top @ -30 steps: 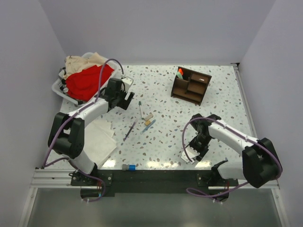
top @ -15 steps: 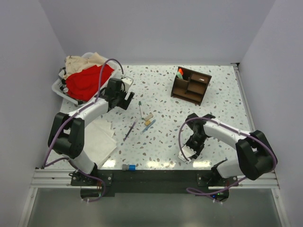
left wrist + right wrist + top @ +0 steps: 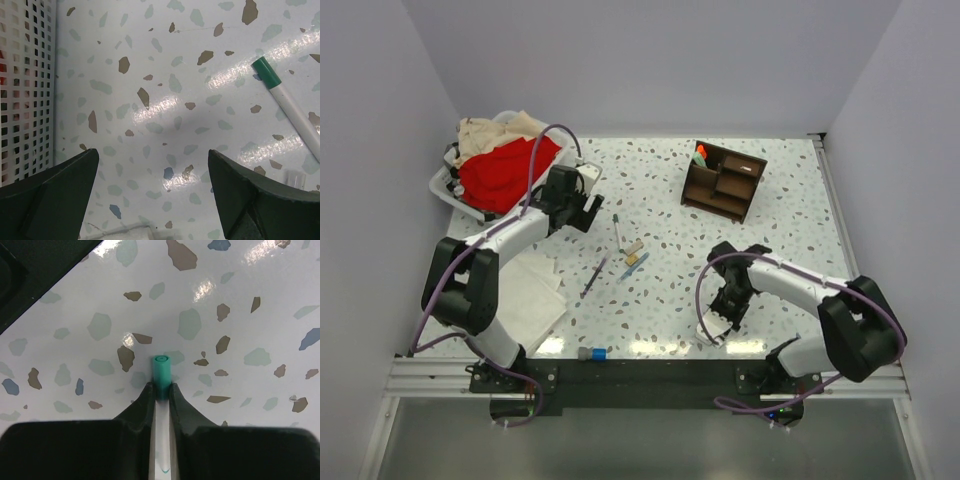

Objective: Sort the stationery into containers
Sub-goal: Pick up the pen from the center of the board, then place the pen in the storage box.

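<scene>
Shifted slightly toward 9 o'clock: right end effector [image 3: 717,325]; left end effector [image 3: 588,212] unmoved.
Right end effector sits at 5 o'clock on the worktop [image 3: 790,215], fingers pinched shut on a white marker [image 3: 161,372], teal cap poking past the tips. Left end effector at 10 o'clock, beside the white basket [image 3: 25,75], jaws spread wide, gripping nothing; a green-capped marker [image 3: 287,107] lies at its 4 o'clock. Wooden organizer [image 3: 723,180] stands at 1 o'clock, an orange highlighter [image 3: 700,153] upright in its far-left compartment. Loose pens [image 3: 595,275] lie mid-worktop, well apart from it.
</scene>
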You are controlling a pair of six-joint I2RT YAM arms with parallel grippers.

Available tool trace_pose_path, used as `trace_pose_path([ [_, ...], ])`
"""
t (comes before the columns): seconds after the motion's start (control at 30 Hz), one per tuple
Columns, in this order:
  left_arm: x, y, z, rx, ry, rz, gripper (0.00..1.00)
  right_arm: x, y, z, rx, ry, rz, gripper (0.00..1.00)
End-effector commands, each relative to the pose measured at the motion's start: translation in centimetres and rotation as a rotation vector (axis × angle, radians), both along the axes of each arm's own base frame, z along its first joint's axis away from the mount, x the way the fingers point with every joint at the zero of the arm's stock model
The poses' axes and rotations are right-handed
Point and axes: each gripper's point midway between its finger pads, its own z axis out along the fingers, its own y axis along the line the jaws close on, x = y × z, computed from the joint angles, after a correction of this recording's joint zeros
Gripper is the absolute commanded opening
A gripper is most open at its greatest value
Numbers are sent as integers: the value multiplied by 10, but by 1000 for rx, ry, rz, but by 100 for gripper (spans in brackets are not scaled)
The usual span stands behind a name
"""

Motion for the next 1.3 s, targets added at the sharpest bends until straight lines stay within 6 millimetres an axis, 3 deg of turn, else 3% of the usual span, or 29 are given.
trace_pose_path([
  [0.0,15,0,14,-19,-55,12,96,10,0,-9,6,-76,242,0],
  [0.1,19,-1,16,-20,-61,6,96,38,18,18,36,-137,148,0],
  [0.13,21,-2,19,-20,-69,1,96,65,35,46,79,-197,75,0],
  [0.2,26,-4,19,-21,-71,-7,96,93,60,70,130,-207,-17,0],
  [0.23,30,-7,24,-26,-83,-13,96,128,84,114,204,-276,-131,0],
  [0.27,32,-8,26,-26,-86,-17,96,145,100,131,249,-275,-209,0],
  [0.3,34,-10,25,-33,-82,-27,96,165,112,133,253,-245,-295,0],
  [0.33,38,-12,31,-39,-96,-34,96,198,130,182,344,-275,-458,0],
  [0.4,42,-16,33,-39,-101,-55,96,228,148,216,444,-243,-615,0],
  [0.43,47,-18,39,-39,-114,-62,96,259,158,238,524,-209,-774,0],
  [0.5,51,-18,40,-9,-116,-89,96,282,166,260,613,-139,-899,0],
  [0.53,54,-18,44,0,-127,-99,96,305,165,277,686,-91,-1036,0],
  [0.63,59,-15,48,39,-149,-119,96,333,160,288,798,34,-1232,0],
  [0.7,62,-14,50,40,-160,-114,96,341,152,295,859,69,-1304,0],
  [0.73,63,-14,50,37,-163,-112,96,354,144,288,898,87,-1388,0],
  [0.8,64,-15,53,21,-176,-99,96,362,131,299,972,79,-1462,0],
  [0.83,65,-16,53,10,-183,-91,96,373,121,292,1006,86,-1531,0],
  [0.87,65,-16,55,4,-190,-90,96,374,116,297,1037,79,-1548,0],
  [1.1,64,-18,44,-8,-159,-84,96,402,93,283,1115,34,-1655,0],
  [1.27,64,-18,37,-18,-122,-66,96,420,82,287,1185,2,-1676,0],
])
